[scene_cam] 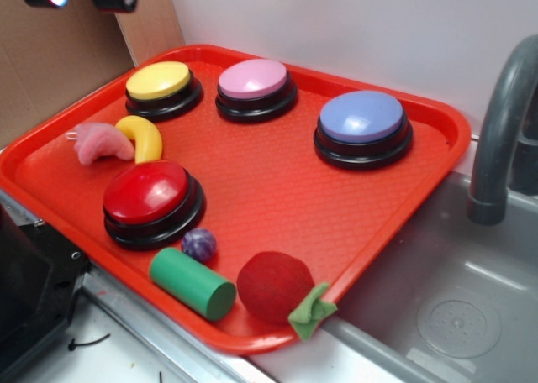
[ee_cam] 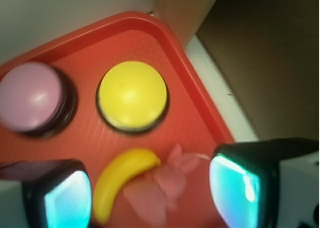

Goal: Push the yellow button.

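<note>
Exterior view bright, even, sharp; soft glare on red button (scene_cam: 150, 191). Wrist view blurred overall, yellow button (ee_cam: 132, 95) soft, end effector fingers (ee_cam: 67, 200) out of focus, glowing cyan.

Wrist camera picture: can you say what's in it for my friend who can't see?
A round yellow button sits in the corner of a red tray, seen from above, with nothing touching it. A pink button is on its left, and a yellow banana toy and a pink toy lie below, between the open gripper fingers.

Yellow button (scene_cam: 158, 81), glossy dome on black base, upright, tray's far-left corner, apparently unpressed
</note>
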{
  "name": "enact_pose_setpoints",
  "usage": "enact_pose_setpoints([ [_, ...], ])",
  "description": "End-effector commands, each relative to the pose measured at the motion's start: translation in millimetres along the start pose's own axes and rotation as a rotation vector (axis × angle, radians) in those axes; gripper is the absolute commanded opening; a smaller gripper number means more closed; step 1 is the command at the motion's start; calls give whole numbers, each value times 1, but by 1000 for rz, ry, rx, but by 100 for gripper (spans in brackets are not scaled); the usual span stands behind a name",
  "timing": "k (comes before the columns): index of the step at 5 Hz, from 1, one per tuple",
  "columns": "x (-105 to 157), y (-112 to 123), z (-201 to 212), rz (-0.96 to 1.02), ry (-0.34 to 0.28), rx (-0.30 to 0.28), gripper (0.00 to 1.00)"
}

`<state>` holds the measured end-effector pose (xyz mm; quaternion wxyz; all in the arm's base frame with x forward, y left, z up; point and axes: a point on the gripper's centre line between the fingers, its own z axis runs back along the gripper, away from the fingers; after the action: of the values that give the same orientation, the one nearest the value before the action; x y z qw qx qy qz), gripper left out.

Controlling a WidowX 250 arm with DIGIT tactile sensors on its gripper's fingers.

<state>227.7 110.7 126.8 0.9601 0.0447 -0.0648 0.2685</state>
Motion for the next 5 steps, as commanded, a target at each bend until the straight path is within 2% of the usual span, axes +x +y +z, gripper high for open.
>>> enact_pose_setpoints([
  [1, 25, 4, -46, 144, 33, 36, 100],
  [3, 13, 3, -67, 222, 61, 46, 100],
  [5, 5, -7, -76, 217, 79, 56, 100],
])
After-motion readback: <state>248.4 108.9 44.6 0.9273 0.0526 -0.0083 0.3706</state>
